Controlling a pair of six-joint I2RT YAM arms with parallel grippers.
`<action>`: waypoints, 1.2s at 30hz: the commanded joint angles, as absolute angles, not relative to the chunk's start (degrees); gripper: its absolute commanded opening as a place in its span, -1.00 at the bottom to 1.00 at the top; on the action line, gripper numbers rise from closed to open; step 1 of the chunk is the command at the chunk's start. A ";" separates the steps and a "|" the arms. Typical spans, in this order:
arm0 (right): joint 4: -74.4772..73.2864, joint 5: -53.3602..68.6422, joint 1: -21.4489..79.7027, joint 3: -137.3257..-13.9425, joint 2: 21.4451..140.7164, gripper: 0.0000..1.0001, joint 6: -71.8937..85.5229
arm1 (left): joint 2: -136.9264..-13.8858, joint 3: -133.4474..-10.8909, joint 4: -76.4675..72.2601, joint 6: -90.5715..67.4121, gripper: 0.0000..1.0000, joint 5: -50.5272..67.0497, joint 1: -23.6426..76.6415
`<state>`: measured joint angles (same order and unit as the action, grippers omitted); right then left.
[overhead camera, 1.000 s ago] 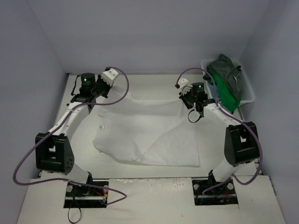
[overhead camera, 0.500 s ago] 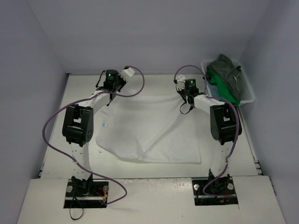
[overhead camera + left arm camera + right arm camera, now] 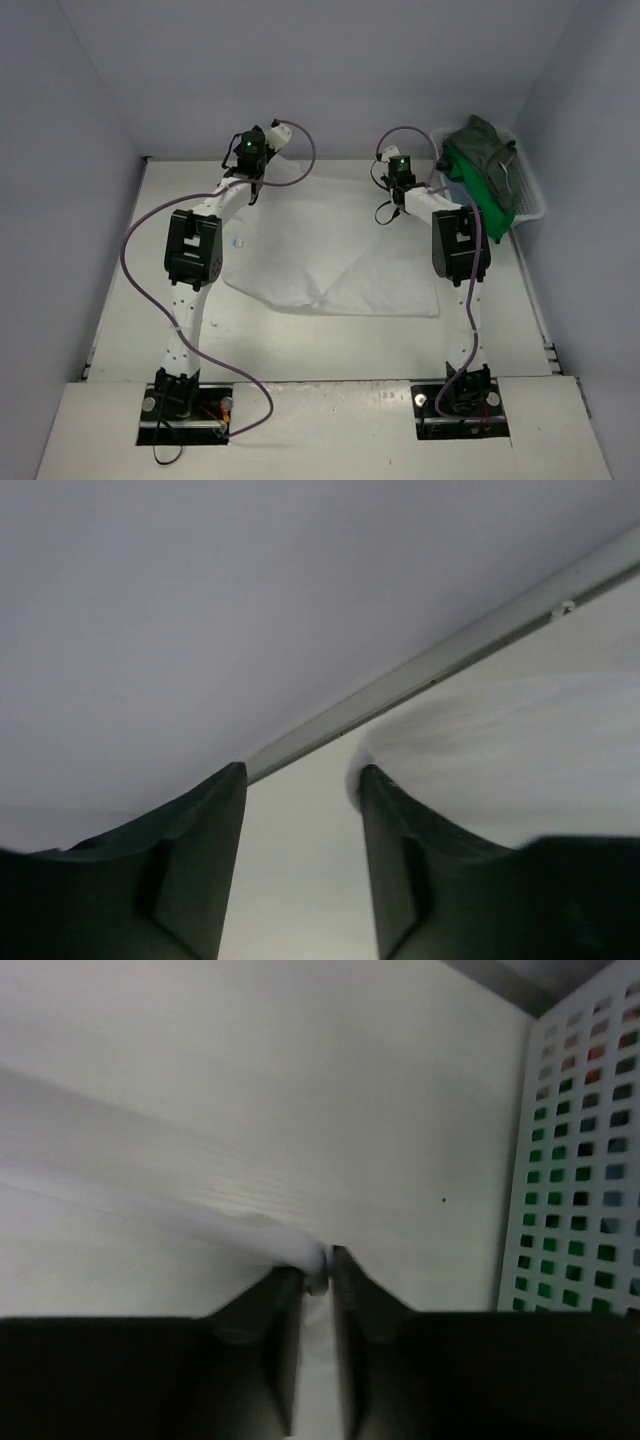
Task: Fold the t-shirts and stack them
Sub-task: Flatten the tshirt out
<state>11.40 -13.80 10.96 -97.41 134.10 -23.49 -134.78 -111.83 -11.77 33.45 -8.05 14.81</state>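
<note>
Lying spread flat on the far half of the tabletop (image 3: 130,300), the white t-shirt (image 3: 330,260) has both arms stretched out to its far edge, one at each corner. The left tool (image 3: 300,780) has its fingers apart with nothing between them, and the shirt's corner sits just beside the right-hand finger. The right tool (image 3: 318,1260) has its fingers almost together, pinching a small fold of the white cloth at the tips. Just right of it stands the white mesh basket (image 3: 535,205), holding a dark grey-green t-shirt (image 3: 485,150) heaped over a bright green t-shirt (image 3: 482,208).
</note>
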 commanded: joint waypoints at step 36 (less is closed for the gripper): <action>-9.49 -8.26 27.68 -68.74 91.41 -0.08 -24.17 | -88.00 -81.68 12.21 24.88 0.68 -4.16 18.19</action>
<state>-7.25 -10.09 27.07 -70.28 95.22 -22.92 -94.35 -83.22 8.38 28.47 -10.68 17.93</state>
